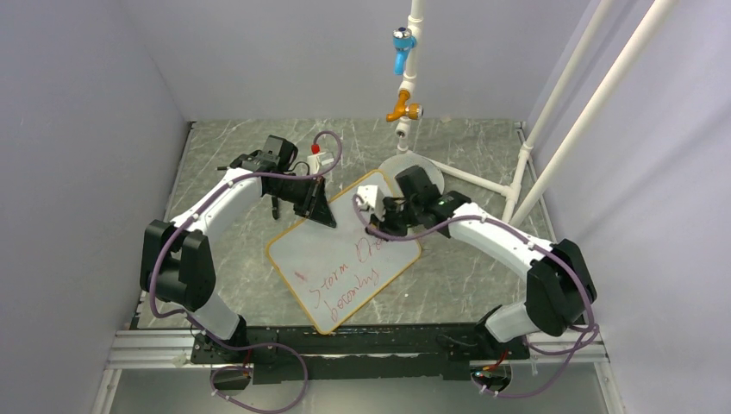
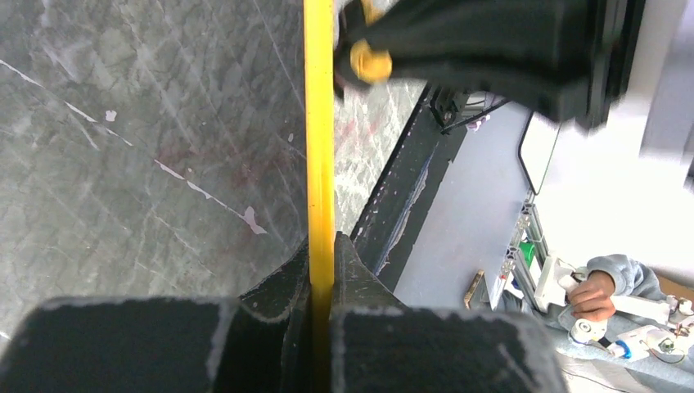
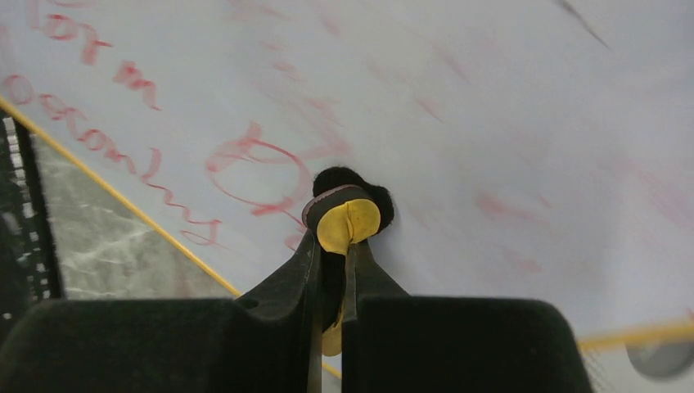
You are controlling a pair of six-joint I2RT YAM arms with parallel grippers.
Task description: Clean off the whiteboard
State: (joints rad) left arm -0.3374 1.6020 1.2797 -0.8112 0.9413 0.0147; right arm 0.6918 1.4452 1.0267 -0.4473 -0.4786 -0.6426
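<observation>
- Whiteboard (image 1: 345, 259): part of the right side is covered by the right pincer (image 1: 377, 214) and its wrist, and the far-left rim lies under the left pincer (image 1: 323, 211).
- Red writing (image 1: 349, 274): the end of the first line is hidden, and the second line is in plain view.
- Left wrist view: the whiteboard is seen edge-on with its face unseen, and the right pincer is a dark blur.
- Eraser (image 3: 348, 223): its contact with the whiteboard is hidden behind it.
- Grey disc (image 3: 659, 360): cut off by the frame corner.

Whiteboard (image 1: 332, 259) held over table (image 1: 215, 164), centre

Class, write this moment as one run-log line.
left tool: shut on whiteboard edge | right tool: shut on eraser, against whiteboard | red writing: present
</observation>
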